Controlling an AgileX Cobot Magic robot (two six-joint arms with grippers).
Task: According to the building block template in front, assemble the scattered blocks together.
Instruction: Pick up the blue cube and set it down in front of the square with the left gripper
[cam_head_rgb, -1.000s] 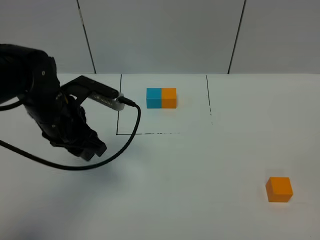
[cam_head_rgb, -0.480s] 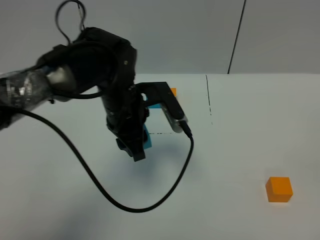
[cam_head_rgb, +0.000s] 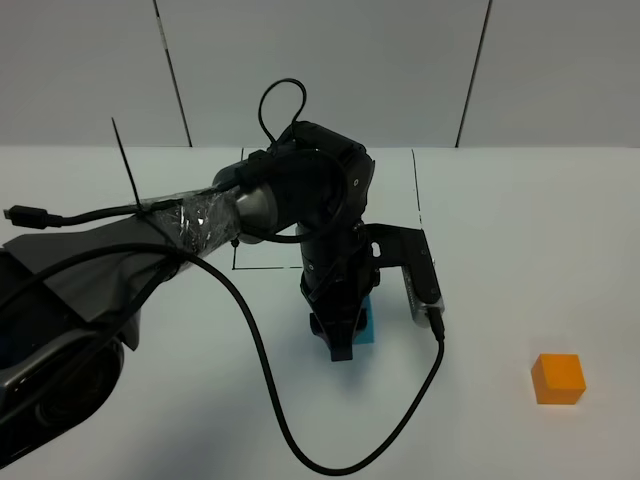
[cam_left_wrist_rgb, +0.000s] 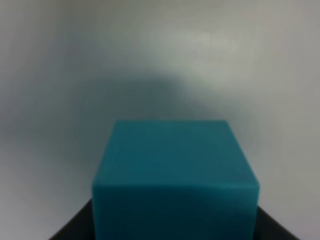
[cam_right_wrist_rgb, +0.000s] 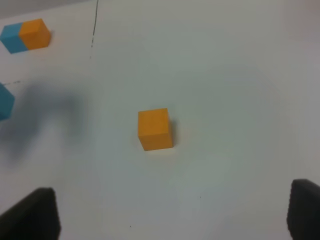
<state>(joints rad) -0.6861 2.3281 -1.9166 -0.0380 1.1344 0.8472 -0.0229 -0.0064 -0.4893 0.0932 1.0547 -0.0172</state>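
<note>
Item: one white matte table (cam_head_rgb: 520, 250). Thin black lines (cam_head_rgb: 416, 190) are drawn on its top, marking three sides of a rectangle against the far edge, and the right-hand line breaks into dots at its near end. Item: one pale grey panelled wall (cam_head_rgb: 330, 70) behind the table, with two dark slanting seams (cam_head_rgb: 475, 75) running down to the table's far edge.

My white counter (cam_head_rgb: 520, 250) carried thin black lines (cam_head_rgb: 416, 185) marking out a box toward its far side. A small blue-and-orange template bar (cam_right_wrist_rgb: 25, 35) lay flat near one of those lines. An orange cube (cam_head_rgb: 558, 378) sat alone on bare surface at my right, well apart from the bar.
</note>
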